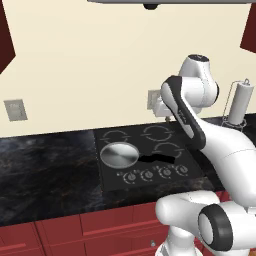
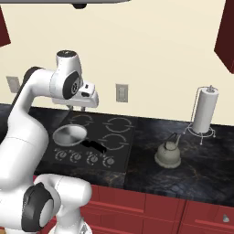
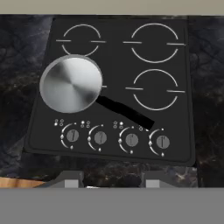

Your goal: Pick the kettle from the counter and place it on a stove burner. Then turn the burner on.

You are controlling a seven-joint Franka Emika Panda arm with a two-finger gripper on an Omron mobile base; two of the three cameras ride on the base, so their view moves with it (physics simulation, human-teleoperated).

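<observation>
Black stone counter (image 2: 192, 171) with cooktop. Kettle (image 2: 167, 153) on counter, right of cooktop, near paper towel roll (image 2: 204, 109). Gripper (image 3: 113, 180) above pan (image 3: 71, 83), empty, fingers apart.

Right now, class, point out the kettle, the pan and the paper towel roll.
kettle (image 2: 167, 154), right base view, rounded body.
pan (image 3: 71, 83), hand view, flat round middle.
paper towel roll (image 2: 204, 109), right base view, white side.
</observation>
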